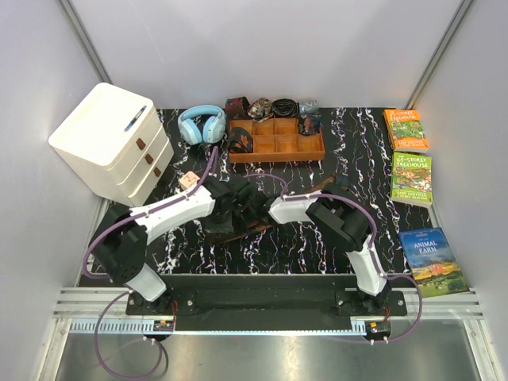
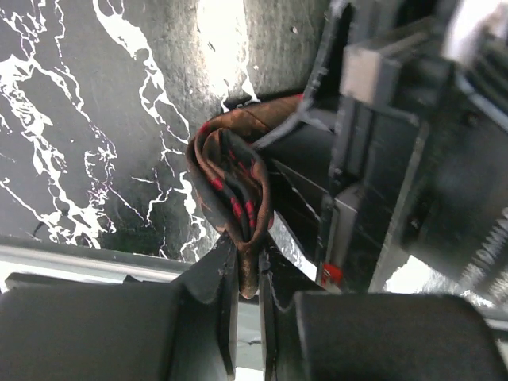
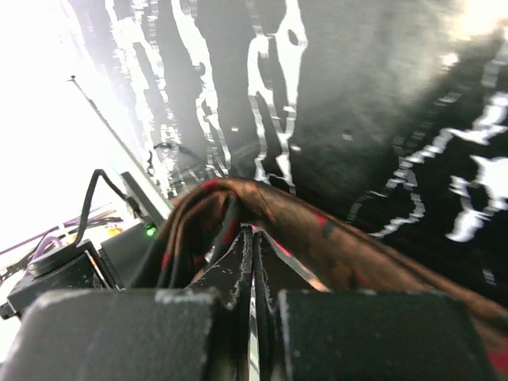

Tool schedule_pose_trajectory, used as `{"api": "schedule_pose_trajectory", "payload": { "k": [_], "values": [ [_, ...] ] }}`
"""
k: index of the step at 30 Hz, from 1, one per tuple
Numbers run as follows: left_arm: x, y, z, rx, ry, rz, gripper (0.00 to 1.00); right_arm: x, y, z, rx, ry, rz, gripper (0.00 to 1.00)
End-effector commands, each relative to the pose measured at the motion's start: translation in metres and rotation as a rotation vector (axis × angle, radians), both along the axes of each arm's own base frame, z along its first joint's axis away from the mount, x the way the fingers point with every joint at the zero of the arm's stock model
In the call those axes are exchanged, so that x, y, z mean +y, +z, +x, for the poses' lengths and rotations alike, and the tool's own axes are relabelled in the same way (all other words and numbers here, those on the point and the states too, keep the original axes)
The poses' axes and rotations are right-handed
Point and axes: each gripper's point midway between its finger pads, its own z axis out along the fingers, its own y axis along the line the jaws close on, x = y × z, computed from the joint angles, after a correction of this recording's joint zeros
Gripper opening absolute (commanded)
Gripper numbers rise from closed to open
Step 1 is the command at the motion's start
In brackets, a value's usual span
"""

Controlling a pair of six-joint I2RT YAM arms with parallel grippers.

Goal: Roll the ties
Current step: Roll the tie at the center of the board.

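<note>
Here the left tool is clenched on a loose fold of the tie. The right tool is clenched too, its tips tucked into the half-made coil with fabric wound over them. Both tools meet at the coil, mid-counter, so neither is nearer. The tie's unrolled tail seems to run off far-right, so the roll probably has to travel that way. The tray lies well apart on the far side, with headphones far-left and books at the right.
</note>
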Motion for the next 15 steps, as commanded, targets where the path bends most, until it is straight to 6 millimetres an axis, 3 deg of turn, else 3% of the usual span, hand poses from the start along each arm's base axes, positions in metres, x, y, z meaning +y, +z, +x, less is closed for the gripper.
{"api": "schedule_pose_trajectory", "payload": {
  "k": [1,9,12,13,15],
  "values": [
    [-0.020,-0.003,0.008,-0.001,-0.044,-0.013,0.00,0.011,0.023,-0.005,-0.016,0.026,0.026,0.01],
    [-0.009,-0.016,0.005,0.029,-0.059,0.074,0.00,-0.021,0.035,-0.010,-0.045,-0.008,-0.085,0.04],
    [-0.010,-0.017,0.005,0.032,-0.063,0.078,0.00,-0.038,0.037,-0.015,-0.053,-0.023,-0.134,0.04],
    [-0.010,-0.016,0.006,0.032,-0.065,0.075,0.00,-0.041,0.047,-0.015,-0.067,-0.031,-0.123,0.05],
    [-0.012,-0.015,0.007,0.031,-0.075,0.071,0.00,-0.053,0.044,-0.018,-0.064,-0.047,-0.147,0.05]
  ]
}}
